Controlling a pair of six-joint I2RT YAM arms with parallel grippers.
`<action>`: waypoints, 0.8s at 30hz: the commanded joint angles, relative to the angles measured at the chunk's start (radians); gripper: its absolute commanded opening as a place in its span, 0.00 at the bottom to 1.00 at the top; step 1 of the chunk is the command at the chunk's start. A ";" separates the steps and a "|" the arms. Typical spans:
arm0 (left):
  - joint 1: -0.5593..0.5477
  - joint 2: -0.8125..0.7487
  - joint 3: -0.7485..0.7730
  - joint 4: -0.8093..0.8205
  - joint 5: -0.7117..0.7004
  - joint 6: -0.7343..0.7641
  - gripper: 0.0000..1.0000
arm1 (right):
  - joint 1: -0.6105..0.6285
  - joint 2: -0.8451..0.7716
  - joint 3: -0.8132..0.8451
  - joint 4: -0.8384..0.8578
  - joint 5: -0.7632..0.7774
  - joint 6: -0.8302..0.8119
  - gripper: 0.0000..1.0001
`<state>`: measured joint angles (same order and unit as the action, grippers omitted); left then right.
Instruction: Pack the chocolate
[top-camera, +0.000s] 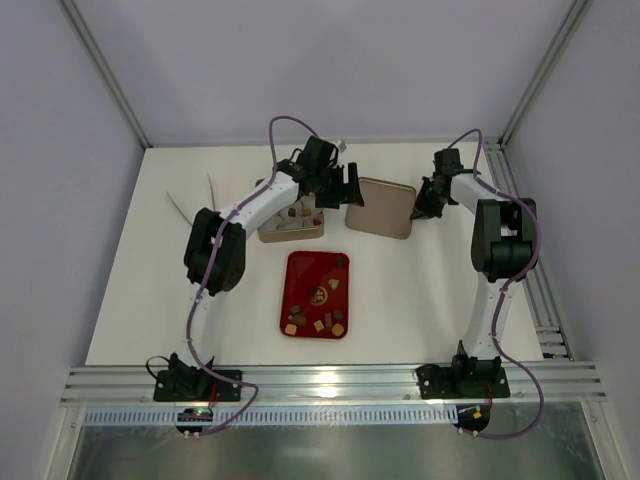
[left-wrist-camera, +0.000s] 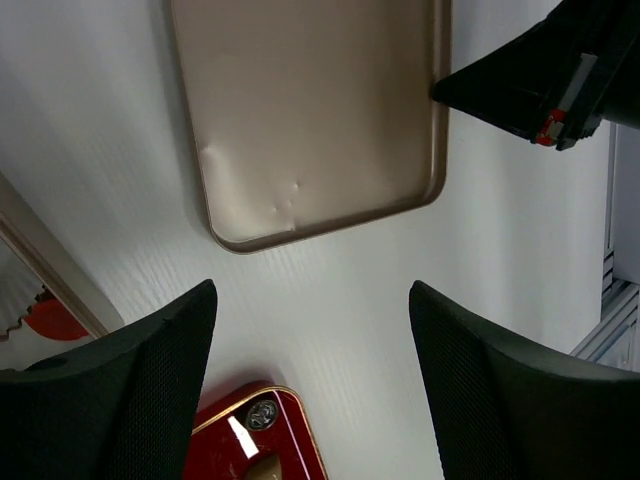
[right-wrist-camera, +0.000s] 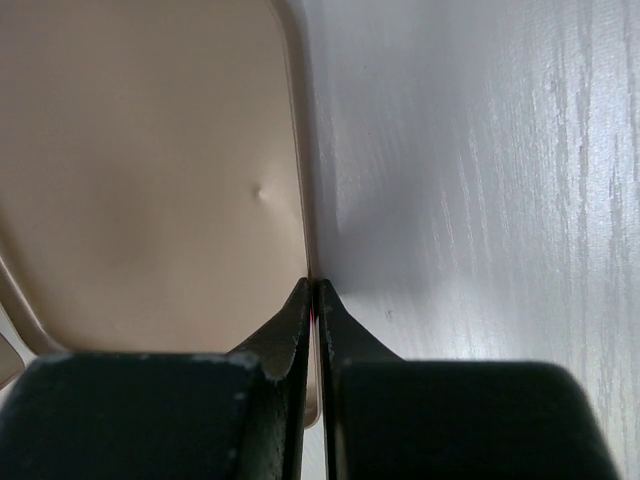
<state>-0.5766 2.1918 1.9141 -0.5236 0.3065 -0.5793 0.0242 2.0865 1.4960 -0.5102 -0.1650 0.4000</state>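
Several small brown and tan chocolates (top-camera: 320, 322) lie on the red tray (top-camera: 300, 275) at mid-table. One dark round chocolate (left-wrist-camera: 262, 412) sits in the tray's far right corner (left-wrist-camera: 300, 445). The golden tin (top-camera: 270, 233) with whitish paper cups stands behind the tray, its wall (left-wrist-camera: 50, 265) at the left of the left wrist view. The tin's lid (top-camera: 380, 207) lies flat to its right. My left gripper (left-wrist-camera: 312, 340) is open and empty above the table between tray and lid (left-wrist-camera: 310, 110). My right gripper (right-wrist-camera: 314, 285) is shut on the lid's right rim (right-wrist-camera: 150, 180).
Thin white strips (top-camera: 190, 203) lie at the back left. The right gripper (left-wrist-camera: 540, 80) shows at the lid's right edge in the left wrist view. White walls enclose the table, and a metal rail (top-camera: 320, 385) runs along the near edge.
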 joint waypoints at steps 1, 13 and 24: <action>0.018 0.042 0.080 -0.012 -0.004 0.050 0.76 | 0.005 -0.045 0.023 -0.007 -0.027 -0.004 0.04; 0.035 0.267 0.348 -0.088 -0.007 0.055 0.77 | -0.003 -0.118 -0.016 0.001 -0.091 0.013 0.04; 0.040 0.335 0.379 -0.088 -0.041 0.036 0.76 | -0.012 -0.164 -0.052 0.022 -0.137 0.025 0.04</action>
<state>-0.5461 2.5095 2.2410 -0.6075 0.2783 -0.5419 0.0174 1.9953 1.4525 -0.5171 -0.2562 0.4046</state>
